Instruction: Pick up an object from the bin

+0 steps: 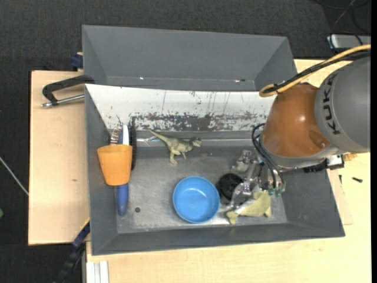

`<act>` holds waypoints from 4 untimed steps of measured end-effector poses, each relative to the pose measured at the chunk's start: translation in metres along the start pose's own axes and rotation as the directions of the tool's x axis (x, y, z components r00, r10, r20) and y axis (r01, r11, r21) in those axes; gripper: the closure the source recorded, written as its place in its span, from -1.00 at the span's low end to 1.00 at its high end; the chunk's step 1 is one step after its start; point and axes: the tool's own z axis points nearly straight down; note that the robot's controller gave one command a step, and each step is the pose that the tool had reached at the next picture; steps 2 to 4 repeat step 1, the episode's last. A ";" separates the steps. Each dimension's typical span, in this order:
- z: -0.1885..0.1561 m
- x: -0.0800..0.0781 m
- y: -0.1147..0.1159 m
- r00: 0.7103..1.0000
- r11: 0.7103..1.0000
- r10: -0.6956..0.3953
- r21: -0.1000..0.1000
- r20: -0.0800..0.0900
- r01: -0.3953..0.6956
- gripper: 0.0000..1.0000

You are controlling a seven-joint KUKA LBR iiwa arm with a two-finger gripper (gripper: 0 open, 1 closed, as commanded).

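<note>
Gripper (252, 186) hangs low over the front right corner of the bin (307, 208), directly above a pale yellow-green toy (257, 209) lying by the front wall. A black round thing (228, 185) sits just beside it on the left, and a blue bowl (195, 200) lies further left. We cannot tell whether the tool is open or closed, because its own mechanism clutters the view. We judge the yellow-green piece light and probably soft or rubbery, so it may flex or slip. We would take it across its thicker middle, not by a thin tip, and clear of the wall.
</note>
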 end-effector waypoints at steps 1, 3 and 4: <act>-0.130 -0.013 0.006 1.000 1.000 0.019 -0.002 0.014 -0.019 1.00; -0.130 -0.013 0.006 1.000 1.000 0.019 -0.002 0.014 -0.019 1.00; -0.130 -0.013 0.006 1.000 1.000 0.019 -0.002 0.014 -0.019 1.00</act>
